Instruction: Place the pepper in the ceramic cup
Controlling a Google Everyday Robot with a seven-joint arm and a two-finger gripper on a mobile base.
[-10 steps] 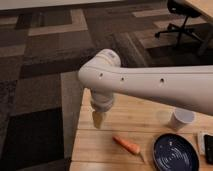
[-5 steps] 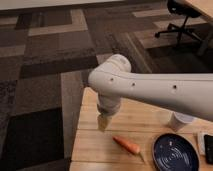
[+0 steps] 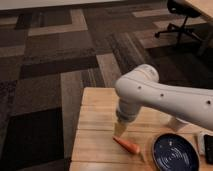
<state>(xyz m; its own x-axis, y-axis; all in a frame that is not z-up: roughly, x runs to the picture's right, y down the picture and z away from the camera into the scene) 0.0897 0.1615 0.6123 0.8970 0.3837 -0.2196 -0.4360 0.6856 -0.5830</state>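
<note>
The pepper [image 3: 127, 146], small and orange-red, lies on the wooden table [image 3: 95, 117] near its front edge. My gripper [image 3: 119, 129] hangs from the white arm just above the pepper's upper end, open and holding nothing. The ceramic cup [image 3: 176, 125] is mostly hidden behind the arm; only its white lower part shows to the right, behind the plate.
A dark blue round plate [image 3: 175, 153] sits right of the pepper. A dark flat object [image 3: 208, 148] lies at the right edge. Patterned carpet lies beyond the table's left and far edges, and an office chair [image 3: 180, 15] stands far back right.
The arm has swung right and lowered, bringing the gripper closer to the pepper. The arm now covers most of the cup. The pepper and plate have not moved.
</note>
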